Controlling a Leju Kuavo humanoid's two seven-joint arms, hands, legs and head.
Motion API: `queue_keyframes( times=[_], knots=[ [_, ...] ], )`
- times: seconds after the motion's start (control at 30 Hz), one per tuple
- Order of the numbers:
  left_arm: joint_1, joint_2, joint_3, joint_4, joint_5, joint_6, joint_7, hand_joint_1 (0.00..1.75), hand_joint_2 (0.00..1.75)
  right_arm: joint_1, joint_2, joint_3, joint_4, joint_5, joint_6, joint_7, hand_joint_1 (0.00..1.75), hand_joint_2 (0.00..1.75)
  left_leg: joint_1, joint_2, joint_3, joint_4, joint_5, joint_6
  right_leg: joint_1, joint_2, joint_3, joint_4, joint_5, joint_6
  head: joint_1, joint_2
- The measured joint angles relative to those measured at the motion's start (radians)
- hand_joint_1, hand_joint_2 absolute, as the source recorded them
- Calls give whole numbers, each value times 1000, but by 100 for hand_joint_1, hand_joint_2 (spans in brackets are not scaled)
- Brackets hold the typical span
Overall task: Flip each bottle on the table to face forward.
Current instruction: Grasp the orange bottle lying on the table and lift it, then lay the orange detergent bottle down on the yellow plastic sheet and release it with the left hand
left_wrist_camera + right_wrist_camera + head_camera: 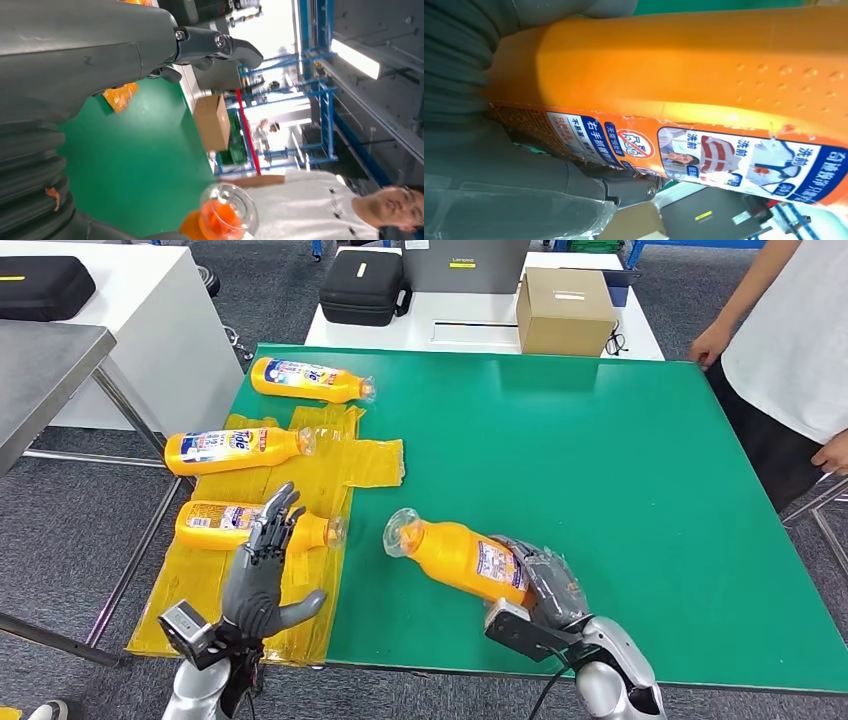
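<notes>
The right hand (pixel 548 585) grips the base end of an orange bottle (pixel 455 552) held above the green table (pixel 600 470), its clear cap pointing away from that hand (the back label shows in the right wrist view). The left hand (pixel 262 575) is spread and holds nothing; just beyond its fingertips lies a second bottle (pixel 215 520) on yellow plastic sheeting (pixel 190 590), with two more bottles (pixel 235 448) farther off.
</notes>
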Motion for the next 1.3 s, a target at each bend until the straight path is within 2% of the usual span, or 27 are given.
queue_keyframes(
  times=[0.13,0.5,0.77,1.3],
  knots=[
    [-28,0,-27,54,-1,-64,49,0,175,13,16,35,-23,15,15,-3,175,175,0,0,0,0,0,0,0,0,0,0,0,0,0,0],
    [-49,3,-104,118,-33,-91,114,0,175,15,34,120,-58,29,39,-4,175,175,0,0,0,0,0,0,0,0,0,0,0,0,0,0],
    [-67,4,-138,143,-38,-94,129,0,175,-19,34,184,-58,14,52,-8,175,175,0,0,0,0,0,0,0,0,0,0,0,0,0,0],
    [-79,6,-171,161,-58,-98,148,0,175,-45,31,232,-52,-11,63,-9,175,175,0,0,0,0,0,0,0,0,0,0,0,0,0,0]
  ],
)
